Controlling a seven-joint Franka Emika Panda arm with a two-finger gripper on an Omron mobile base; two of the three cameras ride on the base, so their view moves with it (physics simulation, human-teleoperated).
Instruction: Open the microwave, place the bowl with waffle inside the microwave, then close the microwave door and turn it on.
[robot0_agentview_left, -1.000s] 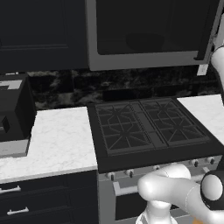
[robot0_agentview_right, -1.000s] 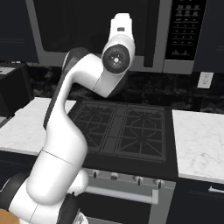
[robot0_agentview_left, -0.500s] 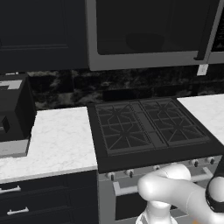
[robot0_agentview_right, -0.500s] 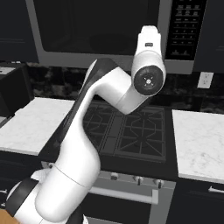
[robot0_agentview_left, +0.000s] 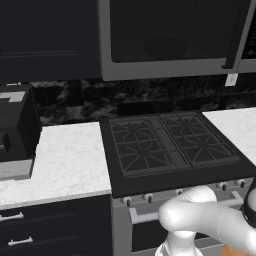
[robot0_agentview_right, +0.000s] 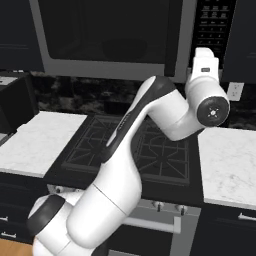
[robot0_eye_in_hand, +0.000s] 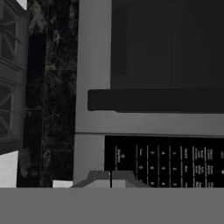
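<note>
The microwave (robot0_agentview_left: 170, 75) hangs above the stove with its door (robot0_agentview_right: 110, 35) closed. Behind the dark glass a dim round shape, seemingly the bowl (robot0_agentview_left: 165, 47), rests inside; no waffle can be made out. In the rolled hand view the black bar handle (robot0_eye_in_hand: 157, 100) lies across the middle, with the black button panel (robot0_eye_in_hand: 166, 159) just beyond my fingertips. My gripper (robot0_eye_in_hand: 111, 178) is shut with nothing in it. From the right base view it (robot0_agentview_right: 204, 52) points up at the lower end of the button panel (robot0_agentview_right: 215, 25), right of the handle.
A black gas stove (robot0_agentview_left: 170, 145) sits under the microwave, between white marble counters (robot0_agentview_left: 65, 160) (robot0_agentview_right: 227, 160). A black boxy appliance (robot0_agentview_left: 15, 130) stands on the left counter. A wall outlet (robot0_agentview_right: 233, 91) is on the dark backsplash. Dark cabinets flank the microwave.
My arm has swung to the right and a little lower, carrying the shut gripper from in front of the door glass across to the button panel.
</note>
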